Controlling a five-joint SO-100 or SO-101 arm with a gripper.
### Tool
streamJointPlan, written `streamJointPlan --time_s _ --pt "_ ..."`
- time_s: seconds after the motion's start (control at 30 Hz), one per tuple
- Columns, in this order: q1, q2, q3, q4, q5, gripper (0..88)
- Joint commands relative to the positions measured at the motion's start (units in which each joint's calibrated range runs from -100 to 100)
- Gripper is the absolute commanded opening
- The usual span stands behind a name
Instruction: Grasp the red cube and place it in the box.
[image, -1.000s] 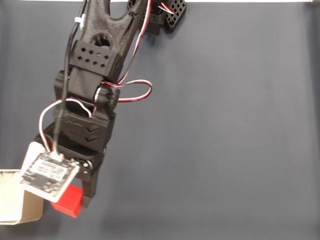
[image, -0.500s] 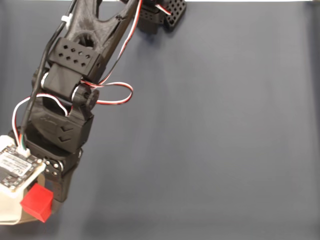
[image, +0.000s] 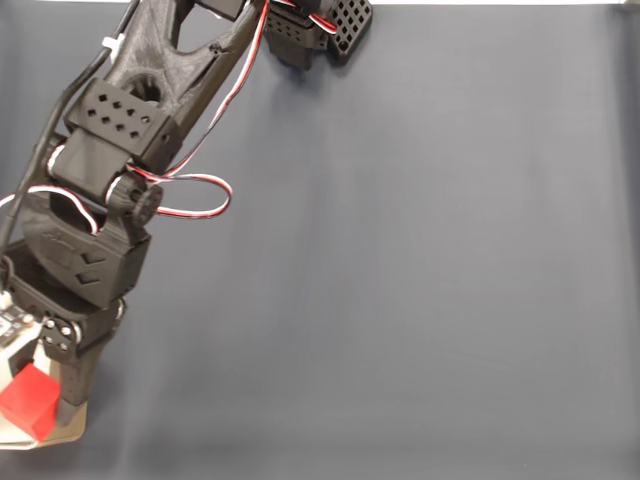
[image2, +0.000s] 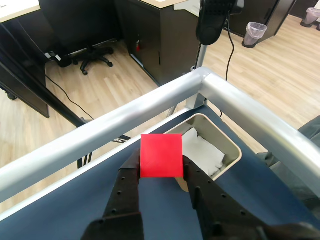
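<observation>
1. My arm (image: 130, 140) runs from the frame's top centre down to its lower left over the dark blue table (image: 420, 280).
2. My gripper (image: 40, 405) clasps the red cube (image: 27, 400) at the lower left edge.
3. The cube overlaps the box (image: 75, 437), a sliver of which peeks out beneath.

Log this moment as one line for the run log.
phase: carry | gripper: jaws shut on red cube | box: just ahead, cube not yet inside | surface: dark blue mat

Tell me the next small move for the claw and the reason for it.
Probably carry the claw a little further forward over the box, then open. In the wrist view the red cube is clamped between the fingers and overlaps only the box's near rim; the white interior lies just beyond it.
</observation>
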Motion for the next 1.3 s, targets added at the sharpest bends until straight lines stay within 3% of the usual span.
streamJointPlan --time_s 0.0,1.27 --pt "1.3 -0.4 -4.2 -0.1 -0.4 5.4" --pt "5.6 7.9 -12.9 -2.5 2.5 5.5"
